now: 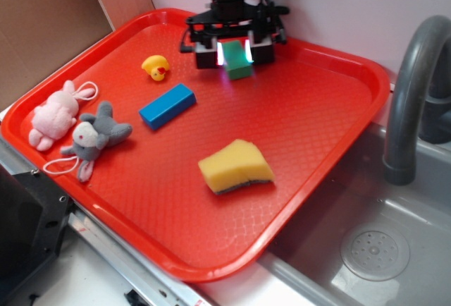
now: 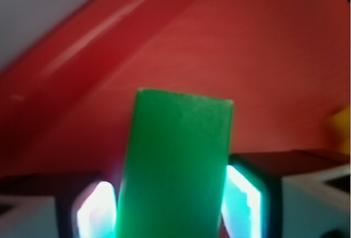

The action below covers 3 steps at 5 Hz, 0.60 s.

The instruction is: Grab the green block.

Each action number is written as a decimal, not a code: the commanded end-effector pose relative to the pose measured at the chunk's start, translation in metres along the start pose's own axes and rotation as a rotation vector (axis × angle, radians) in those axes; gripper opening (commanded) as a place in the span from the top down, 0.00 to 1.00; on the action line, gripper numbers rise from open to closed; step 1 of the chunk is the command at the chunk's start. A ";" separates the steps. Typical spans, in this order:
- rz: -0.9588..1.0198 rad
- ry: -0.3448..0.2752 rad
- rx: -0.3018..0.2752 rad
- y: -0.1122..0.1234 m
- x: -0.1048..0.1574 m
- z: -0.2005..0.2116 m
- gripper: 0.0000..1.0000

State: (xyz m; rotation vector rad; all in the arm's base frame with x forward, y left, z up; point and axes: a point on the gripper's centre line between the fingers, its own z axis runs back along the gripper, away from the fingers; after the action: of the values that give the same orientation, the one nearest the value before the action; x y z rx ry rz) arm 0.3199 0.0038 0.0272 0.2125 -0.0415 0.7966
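The green block [image 1: 238, 65] lies at the far middle of the red tray [image 1: 211, 267], close to the back rim. My gripper [image 1: 235, 56] comes down over it, with one finger on each long side. In the wrist view the green block [image 2: 175, 156] fills the space between the two glowing pads [image 2: 244, 199], and both pads lie against its sides. The gripper [image 2: 173, 210] is shut on the block, which appears to rest on the tray floor.
A longer blue block [image 1: 167, 106] lies left of centre, with a yellow duck [image 1: 156, 67] behind it. A pink bunny [image 1: 55, 114] and a grey plush mouse [image 1: 95, 137] lie at the left. A yellow sponge [image 1: 235, 167] sits in front. A sink [image 1: 380, 249] and a faucet [image 1: 416, 94] stand to the right.
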 end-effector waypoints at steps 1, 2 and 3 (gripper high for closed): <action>-0.309 0.001 0.003 0.025 -0.003 0.080 1.00; -0.446 0.049 -0.046 0.034 -0.010 0.116 1.00; -0.589 0.066 -0.086 0.041 -0.023 0.148 1.00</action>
State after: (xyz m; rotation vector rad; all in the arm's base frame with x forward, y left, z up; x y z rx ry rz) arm 0.2675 -0.0259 0.1519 0.1278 0.1323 0.2223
